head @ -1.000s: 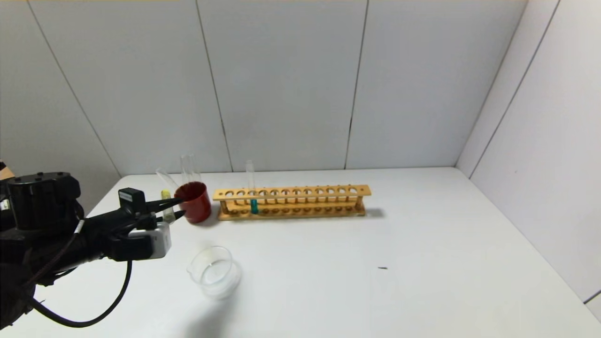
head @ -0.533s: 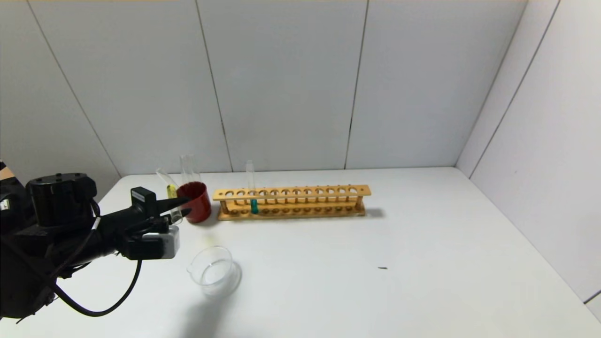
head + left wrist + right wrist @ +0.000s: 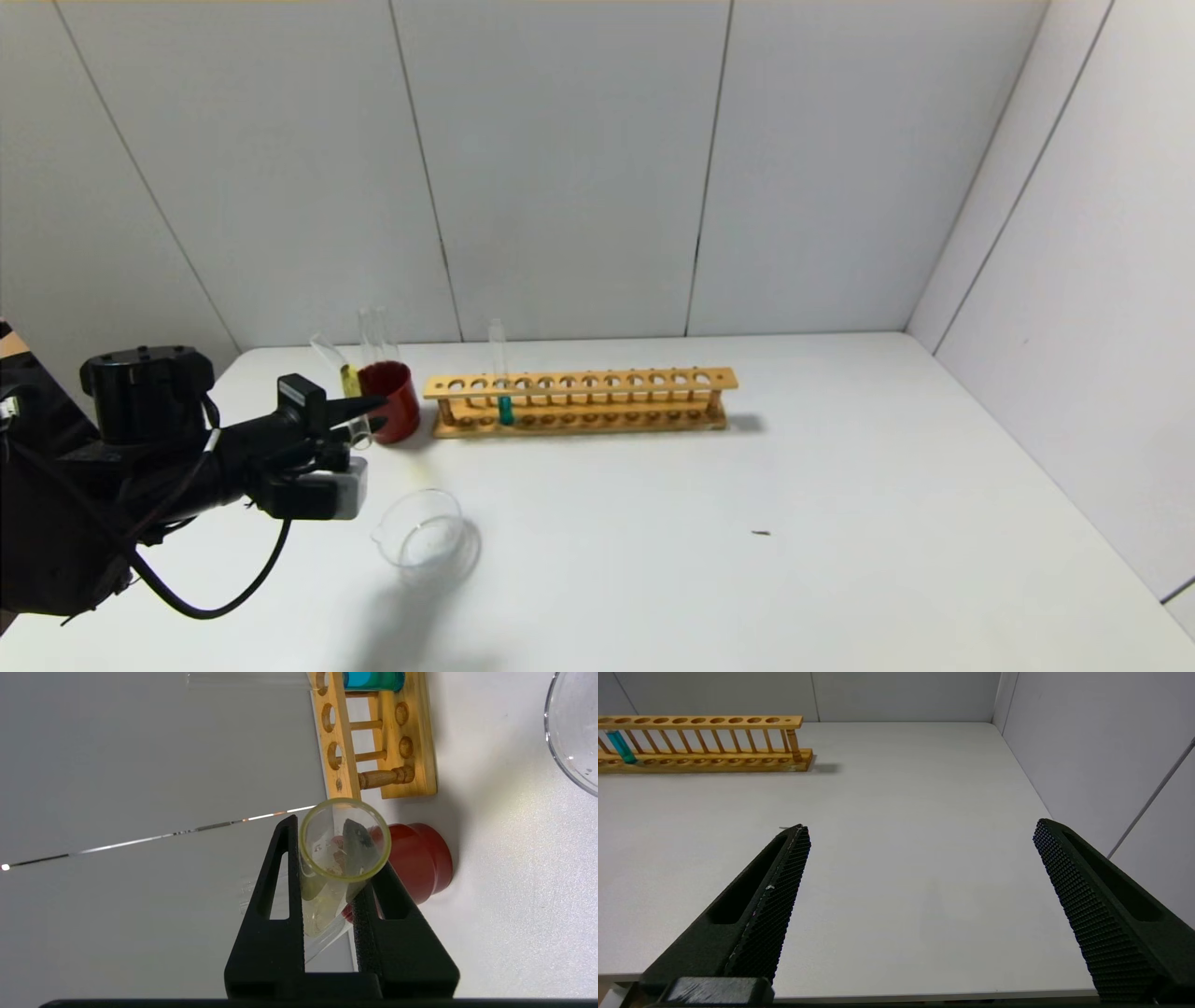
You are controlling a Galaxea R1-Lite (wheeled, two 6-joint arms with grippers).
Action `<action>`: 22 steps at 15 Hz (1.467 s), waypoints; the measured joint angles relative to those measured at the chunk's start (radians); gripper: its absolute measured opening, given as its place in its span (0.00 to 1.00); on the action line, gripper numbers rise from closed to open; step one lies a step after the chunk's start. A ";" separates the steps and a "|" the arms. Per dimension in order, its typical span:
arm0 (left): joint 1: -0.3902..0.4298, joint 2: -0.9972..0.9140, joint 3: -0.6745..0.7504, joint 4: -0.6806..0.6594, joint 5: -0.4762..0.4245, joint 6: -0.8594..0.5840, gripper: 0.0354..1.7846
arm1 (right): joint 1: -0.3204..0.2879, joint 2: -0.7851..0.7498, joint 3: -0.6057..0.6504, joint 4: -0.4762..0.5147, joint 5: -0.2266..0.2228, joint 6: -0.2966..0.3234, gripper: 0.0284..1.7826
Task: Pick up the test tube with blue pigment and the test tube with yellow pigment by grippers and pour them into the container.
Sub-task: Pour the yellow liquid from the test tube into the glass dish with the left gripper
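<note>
Yellow pigment test tube (image 3: pixel 351 403) sat tipped, pinched tight in the left gripper (image 3: pixel 366 416), beside the red cup (image 3: pixel 392 401). The container (image 3: pixel 428 539) lay just below-right; a bad tilt could spill outside it. The right gripper (image 3: pixel 920 877) hung spread wide, holding nothing.

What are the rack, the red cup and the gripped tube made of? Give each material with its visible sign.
Rack: wood, probably lightly varnished; tan grain, turned posts.
Red cup: opaque, smooth, faint sheen; likely plastic, could be glazed ceramic.
Test tube with yellow pigment, clamped in the left gripper: clear, looks like glass; see-through wall, yellow-tinged rim.
</note>
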 joint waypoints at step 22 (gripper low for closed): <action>-0.026 0.069 -0.020 -0.001 0.063 0.211 0.17 | 0.000 0.000 0.000 0.000 0.000 0.000 0.98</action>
